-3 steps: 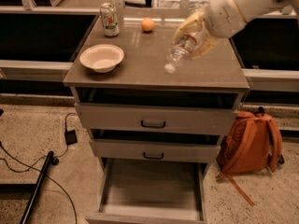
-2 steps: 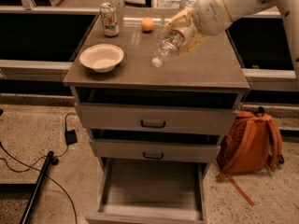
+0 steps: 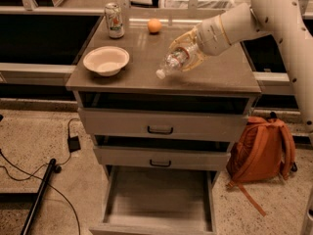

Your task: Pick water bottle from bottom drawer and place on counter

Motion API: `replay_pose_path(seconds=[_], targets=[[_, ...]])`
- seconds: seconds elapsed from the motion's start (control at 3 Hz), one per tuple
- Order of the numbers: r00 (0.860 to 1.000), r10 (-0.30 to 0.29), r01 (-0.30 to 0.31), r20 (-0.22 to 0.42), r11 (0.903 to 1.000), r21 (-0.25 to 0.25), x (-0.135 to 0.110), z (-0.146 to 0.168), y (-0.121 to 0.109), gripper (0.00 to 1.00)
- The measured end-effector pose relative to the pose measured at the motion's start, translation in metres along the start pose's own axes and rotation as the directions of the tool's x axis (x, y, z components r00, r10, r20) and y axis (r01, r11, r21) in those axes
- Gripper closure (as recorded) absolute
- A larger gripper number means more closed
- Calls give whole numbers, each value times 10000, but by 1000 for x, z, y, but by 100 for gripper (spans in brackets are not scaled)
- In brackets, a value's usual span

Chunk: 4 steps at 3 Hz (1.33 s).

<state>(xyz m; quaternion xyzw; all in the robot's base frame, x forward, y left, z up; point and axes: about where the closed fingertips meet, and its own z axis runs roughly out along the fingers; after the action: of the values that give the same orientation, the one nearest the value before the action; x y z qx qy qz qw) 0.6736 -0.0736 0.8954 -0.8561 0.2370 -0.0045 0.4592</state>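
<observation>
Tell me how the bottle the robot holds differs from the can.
The water bottle is clear crinkled plastic; the can is opaque and printed. The water bottle tilts cap-down; the can stands upright. The gripper, above the middle of the counter, clasps the water bottle; the can stands free at the back left. Both are small drink containers.

Dim warm light (amber cast), claw point(image 3: 185, 57) over counter point(image 3: 142, 76) casting shadow
</observation>
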Motion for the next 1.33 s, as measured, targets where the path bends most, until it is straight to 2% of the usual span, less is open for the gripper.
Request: replay_pose_path(seconds=[0.33, 0.67, 1.33], targets=[[9983, 358, -338, 462, 9985, -429, -1, 17, 13, 97], [9960, 595, -556, 669, 9968, -579, -1, 21, 21, 74], [9957, 625, -585, 687, 9966, -586, -1, 23, 21, 28]])
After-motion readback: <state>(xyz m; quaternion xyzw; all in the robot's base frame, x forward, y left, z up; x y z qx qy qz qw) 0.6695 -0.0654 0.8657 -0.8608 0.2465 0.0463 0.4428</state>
